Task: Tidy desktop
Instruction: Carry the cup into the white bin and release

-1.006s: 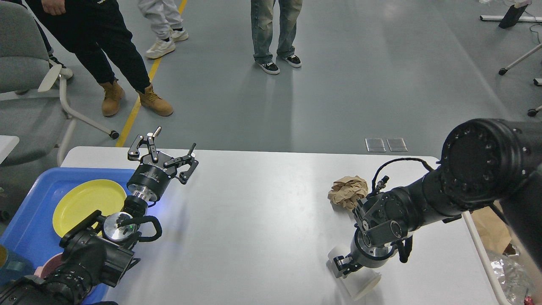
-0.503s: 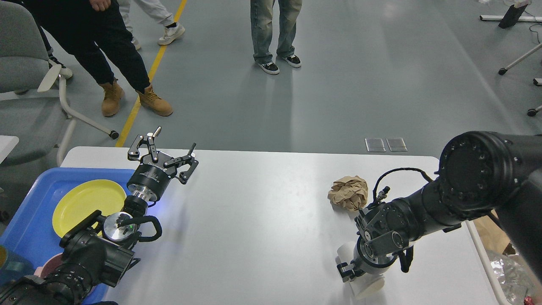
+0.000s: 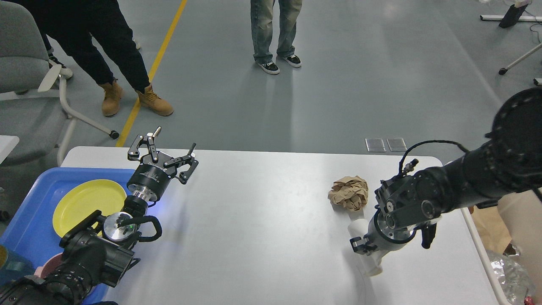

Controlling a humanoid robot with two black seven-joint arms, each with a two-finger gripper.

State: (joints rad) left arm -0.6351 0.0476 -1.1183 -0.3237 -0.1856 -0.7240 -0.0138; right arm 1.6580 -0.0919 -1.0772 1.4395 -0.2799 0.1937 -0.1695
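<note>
The white desktop (image 3: 262,220) fills the lower half of the head view. My right gripper (image 3: 363,247) is shut on a white paper cup (image 3: 372,266), which hangs tilted just above the tabletop at the right, close in front of a crumpled ball of brown paper (image 3: 348,192). The cup's lower end pokes out below the fingers and casts a faint shadow on the table. At the far left edge of the desktop my left gripper (image 3: 166,147) stands open and holds nothing.
A blue tray (image 3: 25,220) at the left holds a yellow plate (image 3: 87,202) and a pink bowl (image 3: 50,266). Brown paper and clear plastic waste (image 3: 506,262) lie beyond the right edge. People's legs (image 3: 271,29) and a grey chair (image 3: 25,63) are behind the table.
My right arm has swung right and away from me, carrying the white cup off the table toward the crumpled paper. The left arm has not moved. A person at the back has walked off.
</note>
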